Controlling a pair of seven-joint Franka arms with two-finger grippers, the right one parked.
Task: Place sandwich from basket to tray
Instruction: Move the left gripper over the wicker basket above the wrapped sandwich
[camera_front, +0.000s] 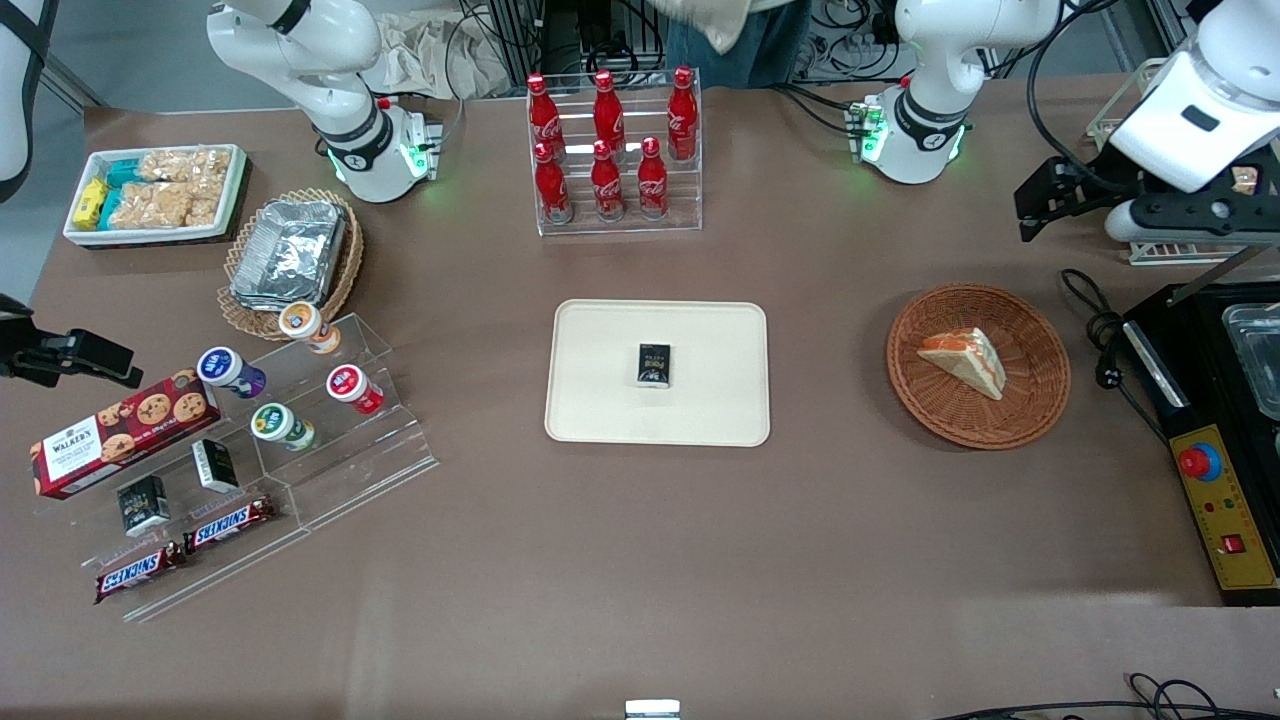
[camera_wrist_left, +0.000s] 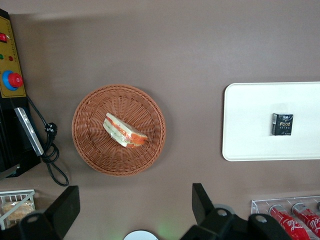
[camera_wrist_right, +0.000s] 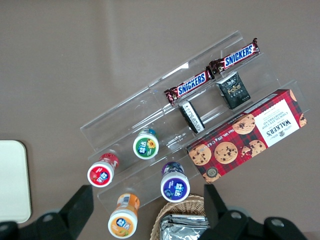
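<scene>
Sandwich (camera_front: 964, 358) lies in the round brown basket (camera_front: 1040, 405), toward the working arm's end of the tabletop (camera_front: 700, 560); cut edge with orange filling shows in both the front and left wrist views. Tray (camera_front: 600, 400) sits mid-tabletop, well apart from the basket, and carries one small dark box (camera_front: 654, 364) near its middle. The hand (camera_front: 1045, 205) is raised above the tabletop, farther from the front camera than the basket and touching nothing; front view gives only its dark side profile. Left wrist view settles the state: the two fingers (camera_wrist_left: 202, 202) stand wide apart with nothing between them, looking straight down on the basket (camera_wrist_left: 90, 150), sandwich (camera_wrist_left: 123, 131) and one end of the tray (camera_wrist_left: 245, 145) with the dark box (camera_wrist_left: 282, 124). Right wrist view shows no sandwich, only part of another basket with a foil pack, and a corner of the tray (camera_wrist_right: 12, 180) next to a clear stepped stand (camera_wrist_right: 150, 105) with candy bars (camera_wrist_right: 212, 75), small pots (camera_wrist_right: 145, 146) and a red cookie box (camera_wrist_right: 250, 135).
</scene>
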